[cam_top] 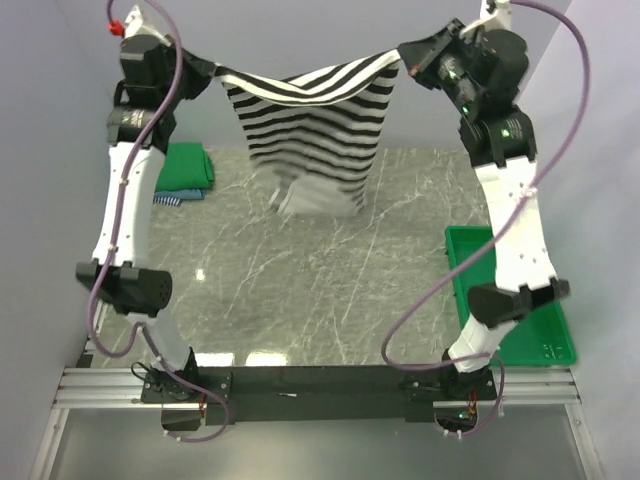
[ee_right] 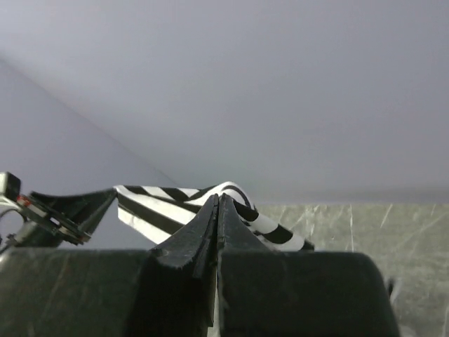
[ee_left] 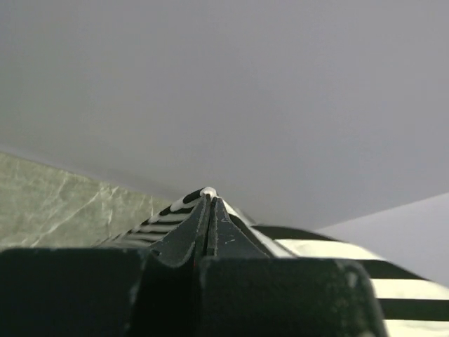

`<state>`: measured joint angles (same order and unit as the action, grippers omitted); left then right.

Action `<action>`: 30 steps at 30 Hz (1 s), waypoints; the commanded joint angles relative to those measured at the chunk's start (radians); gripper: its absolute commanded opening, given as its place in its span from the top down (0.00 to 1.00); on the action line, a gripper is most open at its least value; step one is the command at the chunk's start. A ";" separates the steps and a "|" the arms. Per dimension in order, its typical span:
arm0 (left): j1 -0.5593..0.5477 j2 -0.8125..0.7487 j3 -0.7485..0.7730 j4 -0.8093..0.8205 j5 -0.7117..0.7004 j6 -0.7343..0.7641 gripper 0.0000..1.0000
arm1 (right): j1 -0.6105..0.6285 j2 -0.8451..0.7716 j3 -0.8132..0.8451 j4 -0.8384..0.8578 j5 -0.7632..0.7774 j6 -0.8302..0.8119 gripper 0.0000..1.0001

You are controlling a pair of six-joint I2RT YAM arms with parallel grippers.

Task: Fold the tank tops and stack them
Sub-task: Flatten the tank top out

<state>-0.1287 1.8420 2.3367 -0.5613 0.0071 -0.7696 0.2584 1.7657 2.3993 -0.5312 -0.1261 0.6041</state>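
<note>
Tank top (cam_top: 310, 125) over table's (cam_top: 300, 290) far half

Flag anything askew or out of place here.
Nothing spilled or damaged. The striped tank top hangs spread between the left hand and right hand, sagging in the middle, lower hem blurred. At far left, a blue edge pokes out beneath the folded green top.

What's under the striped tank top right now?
Marble table shows below the striped tank top, which hangs between the left gripper and right gripper. Its blurred lower hem covers the patch directly beneath, so that spot can't be checked.
</note>
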 commanded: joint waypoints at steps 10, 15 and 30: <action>0.063 -0.484 -0.866 0.214 0.194 -0.062 0.99 | -0.015 -0.506 -1.036 0.218 0.014 0.117 1.00; 0.055 -0.666 -1.409 0.254 0.243 -0.103 1.00 | -0.005 -0.623 -1.542 0.260 -0.052 0.169 1.00; -0.057 -0.920 -1.875 0.166 0.222 -0.155 1.00 | -0.001 -0.701 -2.030 0.304 -0.073 0.198 0.98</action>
<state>-0.1532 0.9653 0.4572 -0.3840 0.2382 -0.8982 0.2527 1.1084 0.3710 -0.2359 -0.2218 0.7944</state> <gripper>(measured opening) 0.012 0.023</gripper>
